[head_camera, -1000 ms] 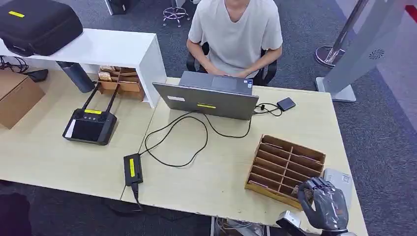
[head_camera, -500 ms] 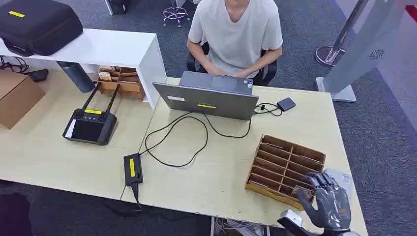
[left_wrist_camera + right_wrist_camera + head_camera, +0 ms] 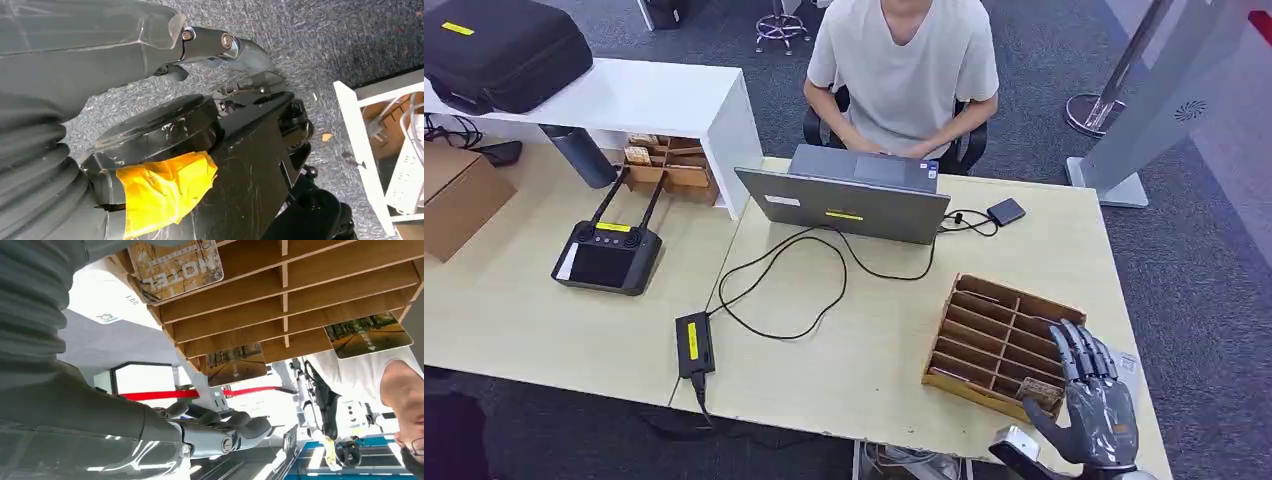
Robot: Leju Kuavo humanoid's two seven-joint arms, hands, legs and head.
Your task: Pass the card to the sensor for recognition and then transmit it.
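Since the earlier frame the right hand (image 3: 1092, 400) has uncurled; its fingers, previously bunched over the near right corner of the wooden card rack (image 3: 1001, 340), now lie straight and spread, pointing away across the rack's right end, holding nothing; the rest of the scene is unchanged. Left to right along the table (image 3: 514, 310): a black handheld controller (image 3: 608, 255) with two antennas; a small black box with a yellow label (image 3: 694, 343), cabled to the laptop (image 3: 844, 195) at which a person (image 3: 904, 60) sits; a small dark device (image 3: 1006, 211), also cabled, beside the laptop, possibly the sensor, though this cannot be confirmed; then the rack, with a card (image 3: 1041, 391) standing in its near right slot just beside the open right hand. The right wrist view shows further cards (image 3: 175, 262) seated in the slots. The left hand (image 3: 165, 192) hangs over the floor; it is open and holds nothing. Assessment: the right hand has just let go of the card in the near right slot; whether it was presented to the sensor before cannot be told.
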